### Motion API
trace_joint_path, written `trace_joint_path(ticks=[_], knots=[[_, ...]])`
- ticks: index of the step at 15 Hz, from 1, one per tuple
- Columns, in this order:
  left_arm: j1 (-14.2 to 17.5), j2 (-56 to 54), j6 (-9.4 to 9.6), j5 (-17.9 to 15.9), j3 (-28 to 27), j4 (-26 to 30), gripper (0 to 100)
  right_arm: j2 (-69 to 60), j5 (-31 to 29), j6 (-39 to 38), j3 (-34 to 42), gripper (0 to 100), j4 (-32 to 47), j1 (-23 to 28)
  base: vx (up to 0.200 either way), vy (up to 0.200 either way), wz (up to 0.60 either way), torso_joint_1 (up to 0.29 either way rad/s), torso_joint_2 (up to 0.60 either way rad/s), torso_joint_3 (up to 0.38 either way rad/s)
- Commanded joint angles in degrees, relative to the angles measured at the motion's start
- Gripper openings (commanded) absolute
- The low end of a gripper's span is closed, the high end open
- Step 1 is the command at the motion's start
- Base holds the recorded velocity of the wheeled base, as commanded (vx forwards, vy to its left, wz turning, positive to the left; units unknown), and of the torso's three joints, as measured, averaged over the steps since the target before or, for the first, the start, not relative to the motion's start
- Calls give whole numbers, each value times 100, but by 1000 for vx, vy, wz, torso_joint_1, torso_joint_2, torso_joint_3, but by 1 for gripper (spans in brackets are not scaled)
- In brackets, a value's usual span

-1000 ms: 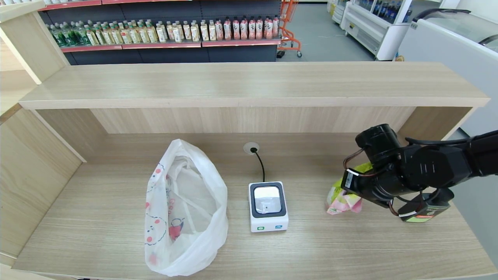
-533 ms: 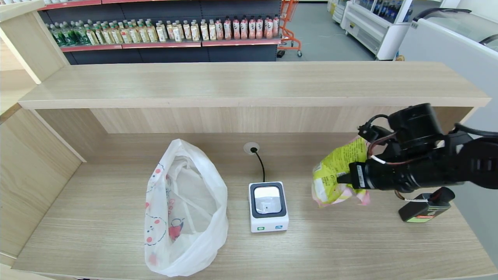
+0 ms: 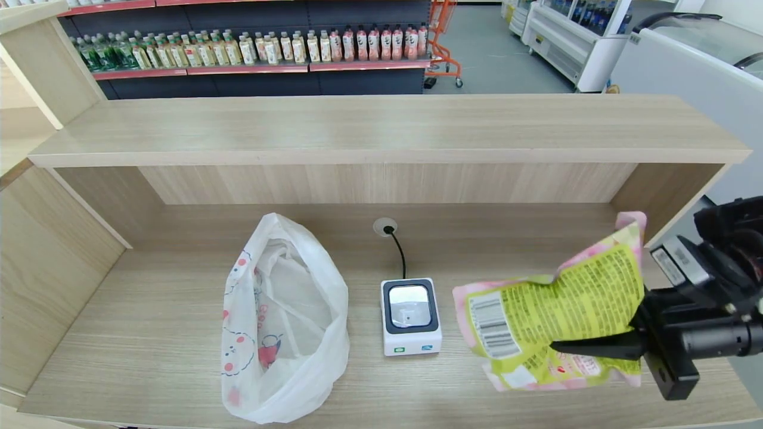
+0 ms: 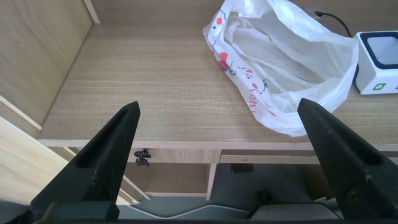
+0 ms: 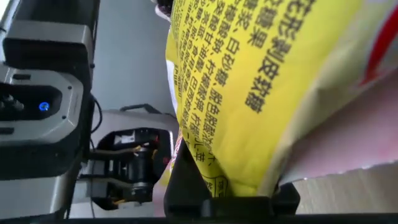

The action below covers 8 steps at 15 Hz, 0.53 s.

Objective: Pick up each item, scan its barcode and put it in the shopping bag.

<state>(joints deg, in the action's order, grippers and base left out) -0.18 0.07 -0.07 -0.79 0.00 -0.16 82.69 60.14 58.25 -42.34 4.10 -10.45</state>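
Wooden surface (image 3: pixel 149 333) bearing an open white bag (image 3: pixel 286 322); a yellow-and-pink pouch (image 3: pixel 554 310), barcode uppermost, raised above the surface just right of the scanner (image 3: pixel 411 316), gripped at its edge by the right claw (image 3: pixel 596 345); left claw (image 4: pixel 217 106) spread wide, holding nothing, near the bag.

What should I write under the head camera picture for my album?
The right gripper holds a yellow-and-pink snack packet up beside the barcode scanner, with the shopping bag open.
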Motion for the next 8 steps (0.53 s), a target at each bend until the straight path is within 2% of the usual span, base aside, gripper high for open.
trace_joint_path(ticks=[1, 4, 8], knots=[[1, 1, -1, 0, 0, -2, 100, -51, 297, 881, 384, 0, 188, 25, 0, 0, 0, 0, 0, 0], [1, 1, -1, 0, 0, -2, 100, 10, 543, 1980, 331, 0, 241, 16, 0, 0, 0, 0, 0, 0], [1, 1, -1, 0, 0, -2, 100, 46, 552, 2595, 261, 0, 214, -256, 0, 0, 0, 0, 0, 0]])
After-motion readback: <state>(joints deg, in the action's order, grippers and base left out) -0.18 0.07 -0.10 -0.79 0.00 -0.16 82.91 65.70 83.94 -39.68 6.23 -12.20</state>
